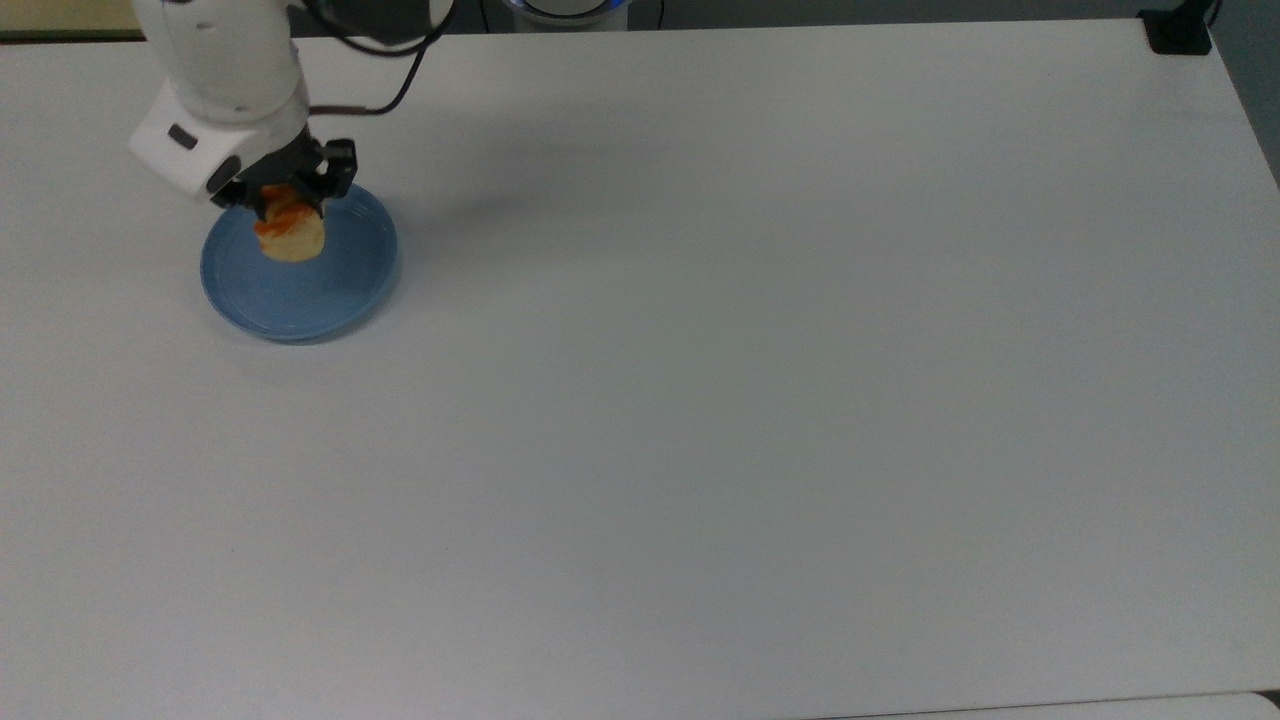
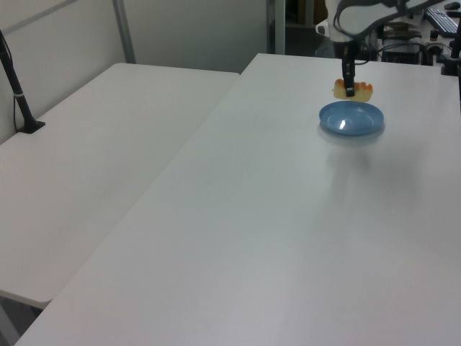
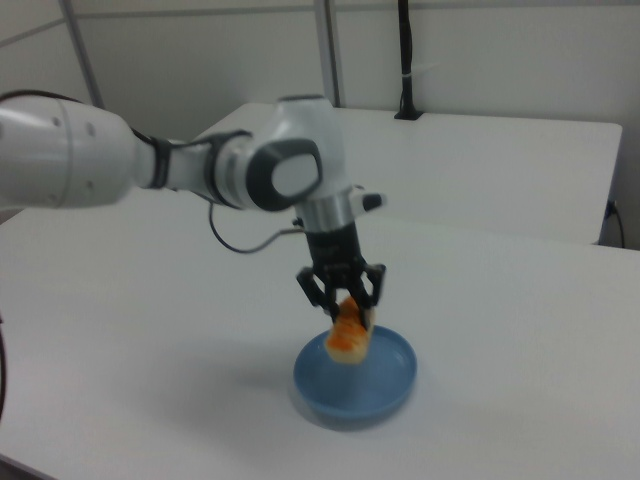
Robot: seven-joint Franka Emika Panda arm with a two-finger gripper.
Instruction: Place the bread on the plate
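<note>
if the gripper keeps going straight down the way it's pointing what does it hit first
Most likely the plate. The gripper points down, its fingers around the bread, which hangs above the plate's bowl, so the bread would probably touch it first.

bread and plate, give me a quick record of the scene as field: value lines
bread: held in the air above the plate, not resting on it
plate: light blue, flat on the table, nothing lying in it
gripper: fingers around the bread, pointing down
table: white, carries the plate
task state: bread over the plate, not yet released
</note>
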